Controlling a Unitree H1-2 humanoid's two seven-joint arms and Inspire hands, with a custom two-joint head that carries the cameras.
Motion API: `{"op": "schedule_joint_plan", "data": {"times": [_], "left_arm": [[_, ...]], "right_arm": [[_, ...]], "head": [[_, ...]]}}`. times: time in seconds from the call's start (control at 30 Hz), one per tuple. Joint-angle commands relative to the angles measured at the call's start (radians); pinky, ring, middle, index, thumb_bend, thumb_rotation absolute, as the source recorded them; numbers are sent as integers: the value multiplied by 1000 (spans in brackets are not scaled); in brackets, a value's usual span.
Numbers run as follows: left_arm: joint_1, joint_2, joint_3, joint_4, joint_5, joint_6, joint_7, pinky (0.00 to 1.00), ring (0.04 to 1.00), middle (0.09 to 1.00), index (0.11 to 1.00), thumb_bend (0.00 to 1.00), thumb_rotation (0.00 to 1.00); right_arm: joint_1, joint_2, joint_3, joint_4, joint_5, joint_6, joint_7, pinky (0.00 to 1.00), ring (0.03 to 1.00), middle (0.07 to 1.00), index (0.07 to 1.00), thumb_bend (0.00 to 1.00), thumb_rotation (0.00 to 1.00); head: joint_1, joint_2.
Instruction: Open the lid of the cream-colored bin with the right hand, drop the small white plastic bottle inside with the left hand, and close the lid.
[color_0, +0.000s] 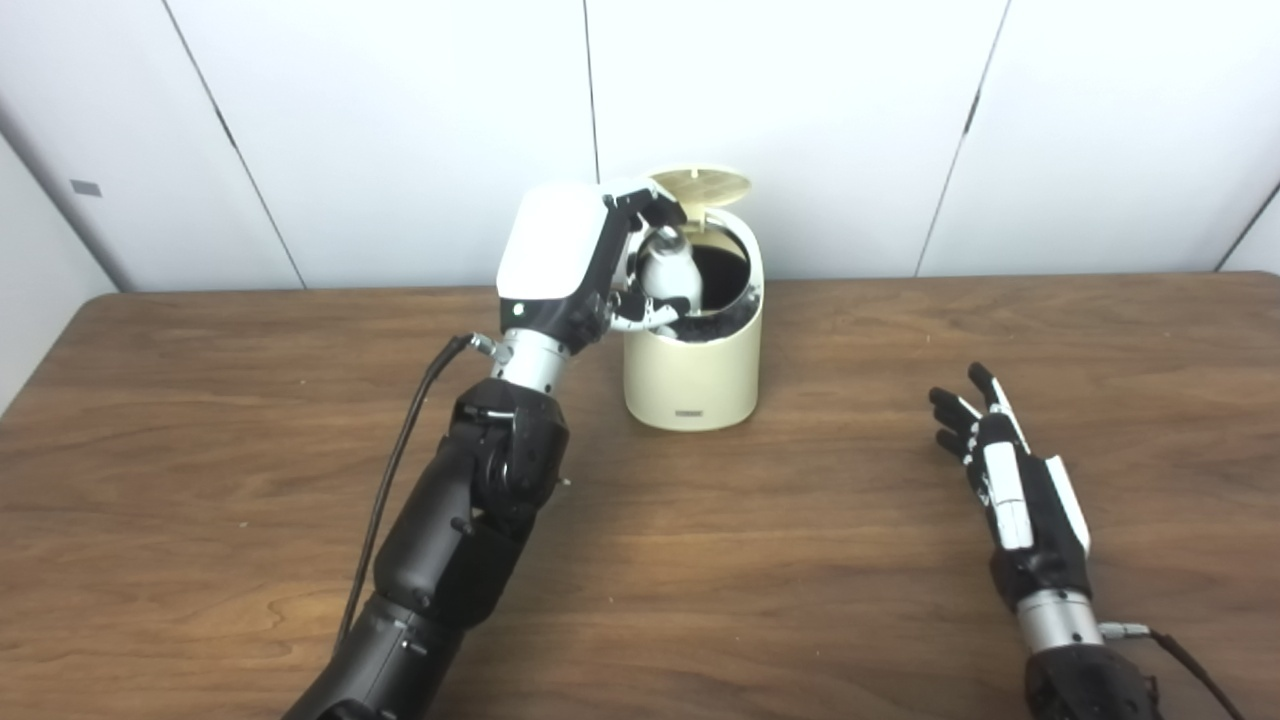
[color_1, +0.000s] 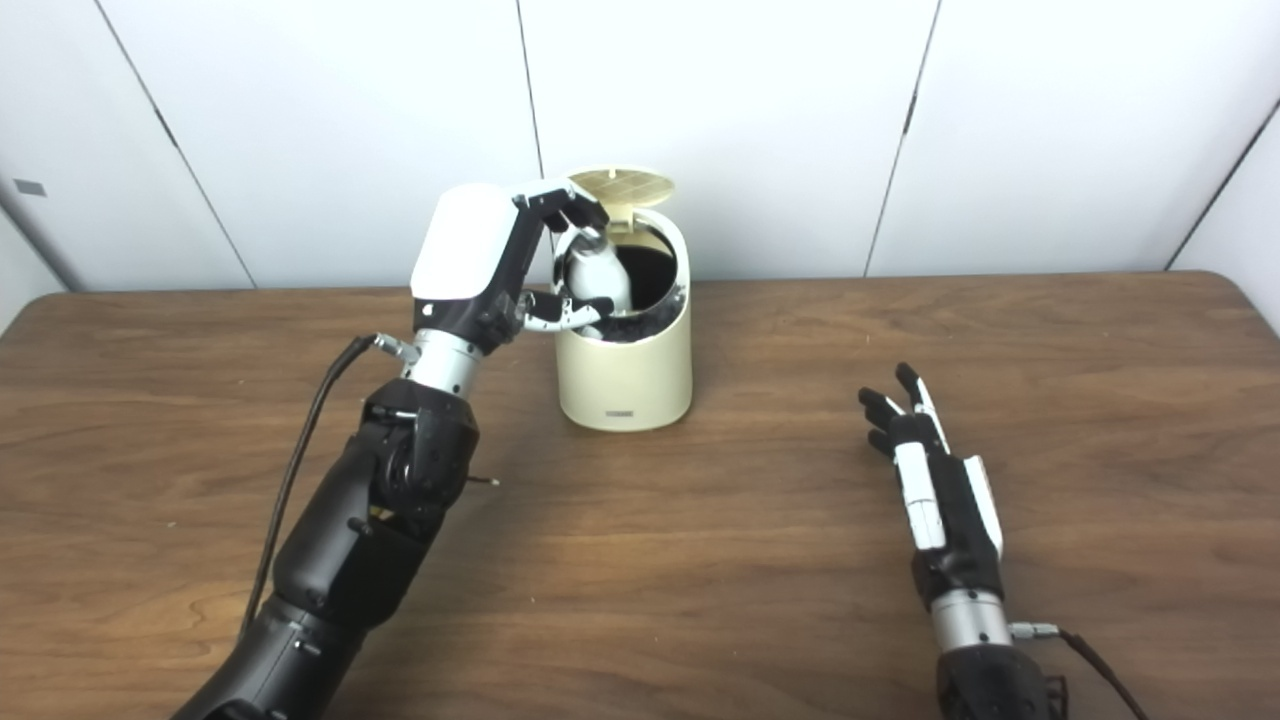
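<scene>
White bottle (color_0: 668, 272) in left hand (color_0: 560, 265), over open bin (color_0: 692, 375).

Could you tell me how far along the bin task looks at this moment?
Done: the lid of the cream bin stands open. In hand: the left hand holds the white bottle over the opening, fingers closed on it. Left: release it, then close the lid; the right hand is held open above the table.

2 head cameras sit side by side, looking down and forward over the table (color_0: 760, 560) toward the wall (color_1: 720, 120); both share nearly the whole scene.
</scene>
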Motion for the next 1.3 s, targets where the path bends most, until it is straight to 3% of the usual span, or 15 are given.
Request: {"op": "schedule_joint_plan", "data": {"times": [0.0,0.1,0.2,0.23,0.33,0.53,0.63,0.77,1.0,1.13,1.27], "left_arm": [[-27,12,5,-38,6,-13,25,517,592,613,603,1000,0],[-25,8,11,-37,-11,-19,30,501,572,606,598,1000,0],[-18,-3,28,-42,-65,-49,41,431,489,556,543,971,0],[-17,-6,34,-42,-85,-63,46,392,445,527,505,707,0],[-13,-12,49,-33,-128,-132,90,345,394,524,483,524,0],[3,-33,92,-63,-217,-166,83,346,409,534,465,500,0],[24,-48,128,-138,-286,-116,37,325,400,526,464,500,0],[56,-62,184,-269,-360,2,-37,321,405,517,471,502,0],[135,-7,260,-460,-420,206,-171,339,426,490,475,505,0],[225,2,308,-515,-484,259,-197,306,386,474,524,500,0],[311,14,324,-489,-527,187,-180,277,346,435,535,506,0]], "right_arm": [[-19,-4,2,-9,-1,-14,11,865,889,858,957,658,1000],[-18,-5,1,-8,-2,-10,11,870,891,858,955,661,1000],[-18,-4,-1,-7,-4,-9,8,881,893,857,955,659,1000],[-19,-4,-1,-7,-5,-9,7,882,891,856,956,657,1000],[-16,-3,-1,-14,-5,-3,7,877,885,854,954,642,1000],[-18,-3,-5,-2,0,-11,7,896,890,854,952,645,1000],[-19,-5,-9,1,12,-12,12,899,885,858,954,658,1000],[-19,-6,-12,-2,18,-9,16,883,884,855,950,656,1000],[-18,-8,-11,-25,18,6,17,855,893,860,948,671,1000],[-19,-7,-5,-61,19,17,24,847,906,870,942,685,1000],[-24,-12,6,-101,6,24,33,845,916,890,939,688,1000]], "head": [[0,0],[3,0],[4,1],[4,1],[7,2],[12,3],[12,3],[12,4],[21,-1],[20,-2],[15,-1]]}}
